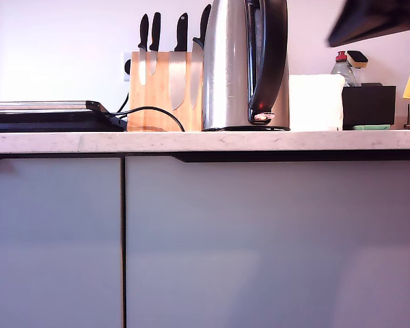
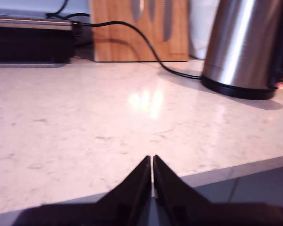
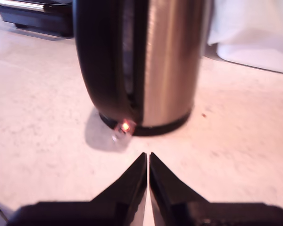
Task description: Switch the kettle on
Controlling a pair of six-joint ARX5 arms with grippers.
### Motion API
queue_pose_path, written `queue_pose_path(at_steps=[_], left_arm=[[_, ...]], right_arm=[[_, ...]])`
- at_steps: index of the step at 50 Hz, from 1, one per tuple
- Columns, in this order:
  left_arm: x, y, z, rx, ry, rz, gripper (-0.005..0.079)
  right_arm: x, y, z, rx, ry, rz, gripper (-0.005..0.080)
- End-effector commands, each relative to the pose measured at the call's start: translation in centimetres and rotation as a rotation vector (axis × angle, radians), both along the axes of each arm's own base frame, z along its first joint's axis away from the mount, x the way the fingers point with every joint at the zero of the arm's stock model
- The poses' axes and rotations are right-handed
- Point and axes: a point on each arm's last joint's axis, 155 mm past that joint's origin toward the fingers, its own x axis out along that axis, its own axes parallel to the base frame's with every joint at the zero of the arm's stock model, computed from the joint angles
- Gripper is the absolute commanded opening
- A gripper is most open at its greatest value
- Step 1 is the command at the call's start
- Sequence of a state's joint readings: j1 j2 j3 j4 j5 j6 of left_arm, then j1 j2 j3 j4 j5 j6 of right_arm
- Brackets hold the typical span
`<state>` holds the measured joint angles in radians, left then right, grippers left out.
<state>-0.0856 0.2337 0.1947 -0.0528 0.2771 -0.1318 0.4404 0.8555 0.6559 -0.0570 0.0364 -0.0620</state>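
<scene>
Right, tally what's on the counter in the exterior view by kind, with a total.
Kettle: 1
Knife block: 1
Knives in the block: 4
Black flat appliance: 1
Black cable: 1
White towel roll: 1
Black caddy: 1
Bottle in the caddy: 1
Yellow-and-black sponge: 1
Green cloth: 1
Total: at least 13

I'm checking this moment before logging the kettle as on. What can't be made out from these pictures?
- Kettle lid and spout: cut off by the exterior view's top edge.
- Switch position: blurred in the second wrist view, tiny in the exterior view; only a red glow shows.
- Where the black cord plugs in: partly hidden behind the knife block.
- The dark blurred arm at the exterior view's upper right: which arm, unclear.
</scene>
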Motion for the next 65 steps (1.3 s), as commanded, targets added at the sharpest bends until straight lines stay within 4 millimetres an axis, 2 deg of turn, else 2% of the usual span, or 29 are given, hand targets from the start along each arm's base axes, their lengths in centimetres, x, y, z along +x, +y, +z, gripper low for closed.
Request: queue_pose_path(at_steps=[1, 18, 44, 51, 65], left_arm=[[0.1, 0.3, 0.7, 0.002, -0.011, 0.014, -0.0011], [0.0, 0.3, -0.3, 0.005, 0.030, 0.014, -0.0011], [-0.9, 0.4, -4.4, 0.020, 0.200, 0.013, -0.0011], [-1.3, 0.4, -5.7, 0.025, 0.255, 0.013, -0.0011], [-2.4, 0.5, -8.4, 0.035, 0.375, 0.013, -0.0011]], right_arm=[[-0.8, -0.6, -1.1, -0.010, 0.005, -0.012, -0.0011], [-4.4, -3.7, -0.6, 0.005, -0.032, -0.080, -0.0011], [-10.1, -6.8, -1.3, 0.037, -0.044, -0.106, -0.0011], [-10.8, -7.0, -1.3, 0.040, -0.050, -0.101, -0.0011], [-11.0, -6.6, -1.0, 0.049, -0.061, -0.079, -0.0011]])
